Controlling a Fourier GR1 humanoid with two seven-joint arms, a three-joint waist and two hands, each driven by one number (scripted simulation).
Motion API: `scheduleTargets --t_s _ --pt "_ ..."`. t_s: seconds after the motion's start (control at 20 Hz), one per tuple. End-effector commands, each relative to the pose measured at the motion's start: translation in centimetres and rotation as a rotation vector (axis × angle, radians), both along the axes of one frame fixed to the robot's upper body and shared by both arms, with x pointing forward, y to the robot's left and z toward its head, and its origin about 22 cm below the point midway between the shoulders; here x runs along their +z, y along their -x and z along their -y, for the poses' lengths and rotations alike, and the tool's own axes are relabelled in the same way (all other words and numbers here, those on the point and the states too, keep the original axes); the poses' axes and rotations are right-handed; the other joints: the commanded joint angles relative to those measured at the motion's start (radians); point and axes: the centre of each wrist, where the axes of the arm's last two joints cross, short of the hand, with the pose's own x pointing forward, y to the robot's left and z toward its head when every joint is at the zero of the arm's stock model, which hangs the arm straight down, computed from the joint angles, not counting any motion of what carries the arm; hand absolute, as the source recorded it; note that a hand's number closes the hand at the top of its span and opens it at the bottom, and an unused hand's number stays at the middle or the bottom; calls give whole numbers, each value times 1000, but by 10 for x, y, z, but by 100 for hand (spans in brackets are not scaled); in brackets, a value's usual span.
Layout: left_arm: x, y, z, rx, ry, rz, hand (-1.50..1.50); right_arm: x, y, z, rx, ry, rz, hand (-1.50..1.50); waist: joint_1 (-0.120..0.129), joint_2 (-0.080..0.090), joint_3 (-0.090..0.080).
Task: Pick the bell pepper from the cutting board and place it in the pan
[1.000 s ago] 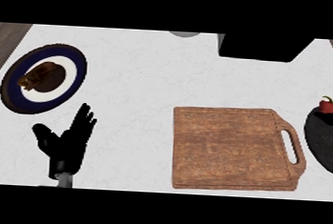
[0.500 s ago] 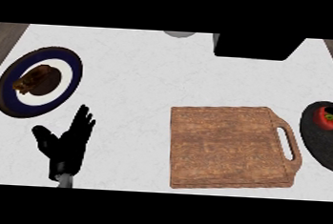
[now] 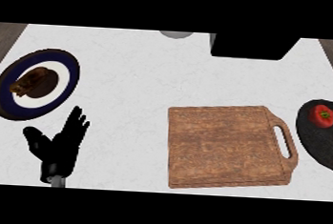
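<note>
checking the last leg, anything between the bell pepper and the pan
Nothing visible does: the red bell pepper already lies inside the dark pan at the right edge, beside the bare wooden cutting board. The left hand rests open at lower left; the right hand is out of view.

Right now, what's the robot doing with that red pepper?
Nothing is handling it at this moment. The bell pepper sits in the black pan at the right edge of the counter, and the wooden cutting board beside the pan has nothing on it. The left hand rests open near the lower left, fingers up, below a plate with brown food on it. The right hand is out of view.
</note>
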Motion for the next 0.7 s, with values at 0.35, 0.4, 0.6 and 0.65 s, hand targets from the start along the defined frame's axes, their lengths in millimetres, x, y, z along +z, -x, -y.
scheduleTargets --t_s 0.35,0.4,0.6,0.65 --pt "-4 -5 15 23 10 -10 0 6 67 37 106 -30 18 -150 -17 -7 -3" --pt "-7 18 3 5 13 -18 0 -27 77 22 83 -55 18 -150 -12 -8 -3" --pt "-2 8 -4 21 -6 -8 0 -20 90 30 72 -38 19 -150 -16 -8 -4" --pt "-12 9 5 21 0 -2 0 -41 100 20 56 -27 8 -150 -15 -7 -3"
